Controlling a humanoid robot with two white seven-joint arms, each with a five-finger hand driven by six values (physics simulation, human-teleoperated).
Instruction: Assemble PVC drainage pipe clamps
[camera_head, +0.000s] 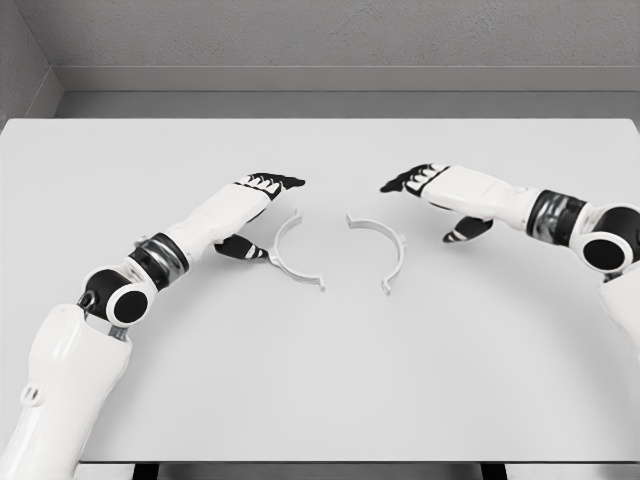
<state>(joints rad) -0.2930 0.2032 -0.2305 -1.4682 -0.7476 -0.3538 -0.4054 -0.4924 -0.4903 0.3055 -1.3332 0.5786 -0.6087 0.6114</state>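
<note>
Two white half-ring clamp pieces lie flat on the white table (320, 380), open sides facing each other with a gap between them. The left clamp half (291, 252) curves from upper right to lower right; the right clamp half (384, 248) mirrors it. My left hand (262, 200) hovers just left of the left half, fingers extended, thumb (240, 248) down near the clamp's left flange, holding nothing. Above and to the right of the right half, my right hand (425, 190) has its fingers stretched out, thumb (467, 230) hanging apart from the clamp.
The table's far edge is separated by a strip of grey floor from a grey wall (340, 40) at the back. The near edge runs along the bottom of the view.
</note>
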